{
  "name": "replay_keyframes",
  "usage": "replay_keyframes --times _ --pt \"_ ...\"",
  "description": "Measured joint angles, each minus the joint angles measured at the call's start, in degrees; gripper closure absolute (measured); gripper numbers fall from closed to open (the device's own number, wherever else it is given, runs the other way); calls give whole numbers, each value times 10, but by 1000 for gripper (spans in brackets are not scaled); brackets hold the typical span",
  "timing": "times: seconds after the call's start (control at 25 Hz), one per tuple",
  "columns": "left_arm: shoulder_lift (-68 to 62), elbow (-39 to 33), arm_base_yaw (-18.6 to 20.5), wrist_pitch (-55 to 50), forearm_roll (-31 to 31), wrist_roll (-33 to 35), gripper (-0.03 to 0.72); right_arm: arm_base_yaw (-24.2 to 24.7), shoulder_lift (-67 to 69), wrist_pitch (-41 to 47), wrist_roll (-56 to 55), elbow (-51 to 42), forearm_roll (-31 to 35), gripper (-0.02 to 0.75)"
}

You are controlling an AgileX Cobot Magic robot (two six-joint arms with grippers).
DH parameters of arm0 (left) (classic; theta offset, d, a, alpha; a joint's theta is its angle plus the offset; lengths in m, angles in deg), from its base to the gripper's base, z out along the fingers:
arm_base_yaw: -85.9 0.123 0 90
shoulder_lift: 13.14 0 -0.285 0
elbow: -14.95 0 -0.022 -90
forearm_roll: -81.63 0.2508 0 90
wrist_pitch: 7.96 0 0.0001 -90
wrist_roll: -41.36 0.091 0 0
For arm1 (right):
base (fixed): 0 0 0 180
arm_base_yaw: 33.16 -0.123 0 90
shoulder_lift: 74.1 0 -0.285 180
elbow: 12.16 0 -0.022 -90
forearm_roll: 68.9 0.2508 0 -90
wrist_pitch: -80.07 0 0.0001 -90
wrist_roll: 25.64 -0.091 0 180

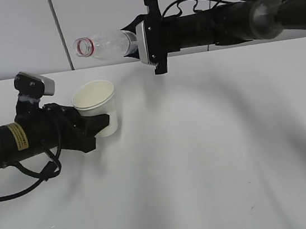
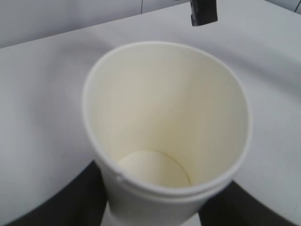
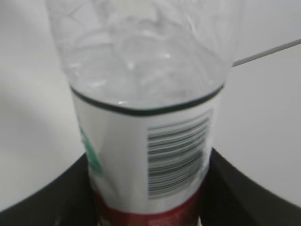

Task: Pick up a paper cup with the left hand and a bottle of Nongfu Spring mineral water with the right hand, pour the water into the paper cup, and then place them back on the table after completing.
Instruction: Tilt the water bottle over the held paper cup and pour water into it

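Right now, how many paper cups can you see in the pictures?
1. The paper cup is on the left, held by the left gripper, below the mouth of the tilted bottle. No other cup is in view.

The exterior view looks down at a slant across the white tabletop (image 1: 204,158) toward its far edge and the wall behind. The left wrist view sits very close above the paper cup (image 2: 167,122), peering into its mouth; the right wrist view looks closely along the labelled water bottle (image 3: 148,141). Both objects also appear in the exterior view.
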Motion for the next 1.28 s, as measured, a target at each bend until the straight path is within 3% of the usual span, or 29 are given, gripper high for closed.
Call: replay_keyframes --times 0.32,1.28 --pt "0 0 0 1 -30 0 332 0 0 2 60 10 1 343" --pt "0 0 0 -20 -15 0 332 0 0 35 168 40 2 343"
